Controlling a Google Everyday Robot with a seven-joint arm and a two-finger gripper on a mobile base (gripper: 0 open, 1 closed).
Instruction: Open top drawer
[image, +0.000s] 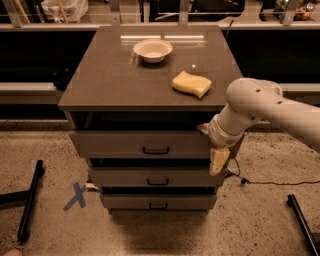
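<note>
arm bent in from right; gripper (218, 161) points down at top drawer (125, 144) right end, mostly open, whether it is closing cannot be told; dark gap above drawer front.

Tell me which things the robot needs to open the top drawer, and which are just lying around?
For the job: top drawer, its front's top edge, the hand at the drawer front's right end.
Just lying about: white bowl and yellow sponge on top, middle drawer, bottom drawer, blue X on the floor.
</note>
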